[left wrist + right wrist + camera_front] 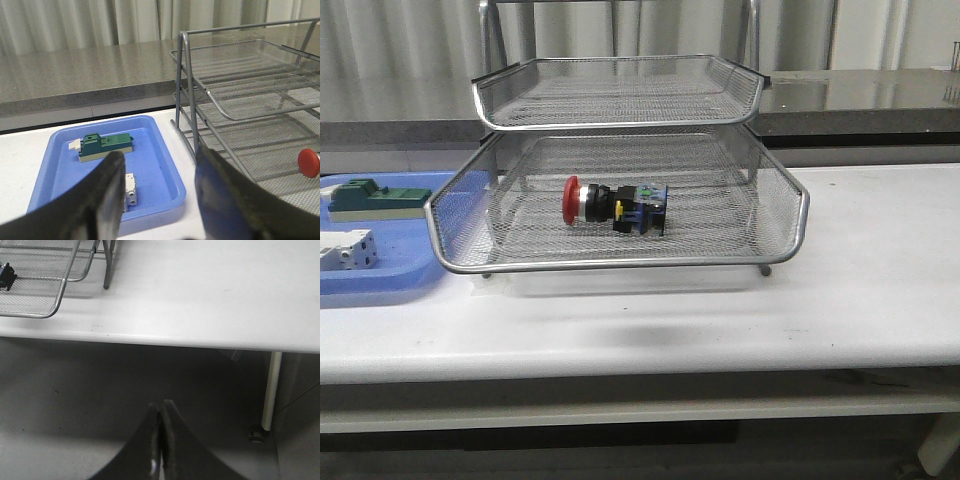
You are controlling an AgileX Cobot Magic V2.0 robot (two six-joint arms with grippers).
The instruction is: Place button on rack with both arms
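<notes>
The button [614, 207] is lying on its side in the rack's [620, 264] lower visible tray, red head pointing toward the blue tray [380, 285], and nothing is touching it. The placing itself is looking done, I'd judge; neither arm is showing in the front view. The left gripper [157, 192] is hanging about half open, holding nothing, near the blue tray. The right gripper [160, 440] is sitting pinched together higher than the table [860, 300] top, apparently empty, though the fingertips are blurred. Counting: one button, one rack showing two tiers, one blue tray carrying one green block [375, 196] and one white block [345, 250].
</notes>
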